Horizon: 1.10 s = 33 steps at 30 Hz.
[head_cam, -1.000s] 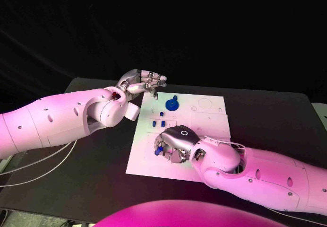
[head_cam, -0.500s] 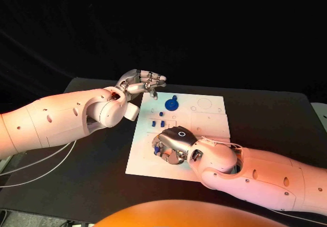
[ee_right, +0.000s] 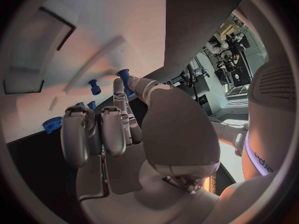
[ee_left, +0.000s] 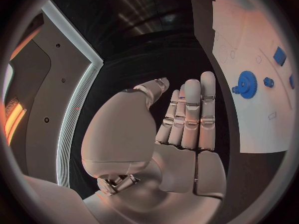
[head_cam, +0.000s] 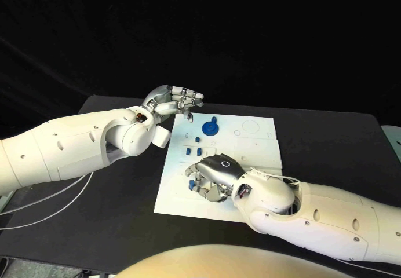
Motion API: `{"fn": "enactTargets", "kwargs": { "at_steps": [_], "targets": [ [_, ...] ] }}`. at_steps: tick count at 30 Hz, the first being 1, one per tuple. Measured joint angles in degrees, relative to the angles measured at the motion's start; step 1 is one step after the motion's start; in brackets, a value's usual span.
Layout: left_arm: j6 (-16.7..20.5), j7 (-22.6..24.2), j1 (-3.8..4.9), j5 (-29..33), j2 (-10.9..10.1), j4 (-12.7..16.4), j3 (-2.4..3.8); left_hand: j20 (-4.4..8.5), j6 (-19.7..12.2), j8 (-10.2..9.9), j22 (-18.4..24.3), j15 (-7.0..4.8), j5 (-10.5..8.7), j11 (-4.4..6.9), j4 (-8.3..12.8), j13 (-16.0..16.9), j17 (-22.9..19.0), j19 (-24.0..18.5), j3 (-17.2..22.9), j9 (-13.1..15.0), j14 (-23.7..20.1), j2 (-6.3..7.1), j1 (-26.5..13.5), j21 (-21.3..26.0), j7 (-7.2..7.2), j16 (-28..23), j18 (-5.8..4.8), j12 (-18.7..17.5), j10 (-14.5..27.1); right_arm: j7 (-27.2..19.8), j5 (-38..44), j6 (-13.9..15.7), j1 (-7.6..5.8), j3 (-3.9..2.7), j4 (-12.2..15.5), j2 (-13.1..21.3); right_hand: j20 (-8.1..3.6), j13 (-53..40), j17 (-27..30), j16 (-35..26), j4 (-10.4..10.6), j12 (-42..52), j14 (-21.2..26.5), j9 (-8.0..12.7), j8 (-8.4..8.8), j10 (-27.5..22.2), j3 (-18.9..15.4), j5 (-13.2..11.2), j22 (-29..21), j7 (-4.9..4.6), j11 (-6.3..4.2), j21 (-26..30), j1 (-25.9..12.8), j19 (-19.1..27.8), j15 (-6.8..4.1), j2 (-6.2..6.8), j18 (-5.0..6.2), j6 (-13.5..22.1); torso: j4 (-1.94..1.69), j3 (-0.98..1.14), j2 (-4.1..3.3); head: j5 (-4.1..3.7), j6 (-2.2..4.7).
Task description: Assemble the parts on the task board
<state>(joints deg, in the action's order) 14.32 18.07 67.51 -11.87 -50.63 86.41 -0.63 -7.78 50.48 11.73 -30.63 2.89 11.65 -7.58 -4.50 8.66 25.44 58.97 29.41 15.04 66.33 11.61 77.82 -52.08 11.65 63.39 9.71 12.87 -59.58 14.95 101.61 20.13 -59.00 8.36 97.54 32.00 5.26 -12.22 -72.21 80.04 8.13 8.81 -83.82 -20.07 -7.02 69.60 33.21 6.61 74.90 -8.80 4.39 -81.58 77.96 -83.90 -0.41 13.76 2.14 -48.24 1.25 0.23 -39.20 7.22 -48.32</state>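
Observation:
The white task board (head_cam: pixel 251 145) lies mid-table. A blue gear (head_cam: pixel 211 127) stands near its far left corner, with small blue parts (head_cam: pixel 194 151) set in the board just nearer. My right hand (head_cam: pixel 214 172) is over the board's near-left area. Its thumb and a finger pinch a small blue part (ee_right: pixel 124 74) above the board (ee_right: pixel 93 35); that part also shows in the head view (head_cam: pixel 193 184). My left hand (head_cam: pixel 174 101) hovers beyond the board's far left corner, holding nothing. The left wrist view shows its fingers (ee_left: pixel 190 109) stretched out, beside the gear (ee_left: pixel 246 82).
The black table (head_cam: pixel 334 139) extends around the board on all sides. White cables (head_cam: pixel 50 200) run along the table's left edge under my left arm. A second blue peg (ee_right: pixel 94 87) stands on the board close to my right hand's fingertips.
My right hand has crept slightly toward the board's left edge with the blue part at its fingertips. My left hand has stayed put.

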Motion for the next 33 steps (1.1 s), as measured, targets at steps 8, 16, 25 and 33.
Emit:
{"fn": "enactTargets", "kwargs": {
  "at_steps": [8,16,25,33],
  "targets": [
    [-0.07,-0.09,-0.01,-0.04,-0.16,0.0,-0.01,0.0,0.0,0.0,0.05,0.0,0.0,0.0,0.16,0.0,0.0,0.0,-0.16,0.0,0.0,0.0,0.0,0.0,0.0,0.0,0.0,0.23,0.0,-1.03,-1.7,5.85,-0.01,-0.43,4.21,5.58,0.0,-1.45,-0.09,0.0,-0.38,1.1,-0.22,-0.24,-0.2,1.98,-0.39,-0.29,0.05,0.51,-1.06,-0.86,-0.21,0.0,-0.22,0.21,0.0,-0.65,0.05,-0.01,0.05,-0.23,0.09],
    [-0.15,-0.13,-0.01,-0.06,-0.57,0.01,-0.07,0.0,0.0,0.0,0.04,0.0,0.0,0.0,0.16,-0.01,0.01,0.0,-0.16,0.0,0.0,0.0,0.0,0.0,0.0,0.0,0.0,0.23,0.0,-5.43,-17.06,11.01,-3.8,-1.01,8.47,16.79,-1.3,-15.33,-2.0,1.82,0.42,16.37,-0.21,-4.56,-7.61,5.07,-6.51,3.42,0.04,1.83,-2.3,-2.79,-3.41,-0.11,-1.71,-0.58,0.02,-7.43,0.27,-0.1,0.2,-1.21,0.53],
    [-0.46,-0.11,-0.02,-0.11,-0.99,0.04,-0.14,0.0,-0.21,0.0,0.11,0.0,0.0,-0.19,0.25,0.06,-0.06,0.0,-0.25,-0.06,0.0,0.0,0.0,0.0,0.21,0.0,0.0,0.23,0.18,-4.83,-29.06,9.22,-5.82,-0.73,12.74,28.98,-1.91,-62.63,-2.75,4.89,5.15,66.15,-0.11,-10.61,-12.03,11.68,-12.47,3.76,0.04,2.98,-3.26,-6.59,-7.35,-0.04,-2.19,-1.5,-0.9,-7.34,1.03,-0.2,0.56,-3.52,0.92],
    [-1.02,0.02,-0.02,-0.31,-0.99,0.06,-0.26,-0.06,-0.22,0.0,0.13,0.0,0.0,0.0,0.32,0.05,-0.07,-0.06,-0.32,-0.05,0.0,0.0,0.0,0.0,0.21,0.0,0.0,0.46,0.42,0.63,-29.07,6.08,-4.95,-0.07,14.49,33.51,-1.9,-62.75,-2.75,6.0,8.48,67.44,-0.11,-11.75,-12.03,11.75,-15.79,4.39,0.03,3.0,-3.19,-8.22,-8.97,-0.03,-2.19,-1.47,-1.77,-6.74,1.54,-0.35,0.89,-5.34,0.98]
  ]
}}
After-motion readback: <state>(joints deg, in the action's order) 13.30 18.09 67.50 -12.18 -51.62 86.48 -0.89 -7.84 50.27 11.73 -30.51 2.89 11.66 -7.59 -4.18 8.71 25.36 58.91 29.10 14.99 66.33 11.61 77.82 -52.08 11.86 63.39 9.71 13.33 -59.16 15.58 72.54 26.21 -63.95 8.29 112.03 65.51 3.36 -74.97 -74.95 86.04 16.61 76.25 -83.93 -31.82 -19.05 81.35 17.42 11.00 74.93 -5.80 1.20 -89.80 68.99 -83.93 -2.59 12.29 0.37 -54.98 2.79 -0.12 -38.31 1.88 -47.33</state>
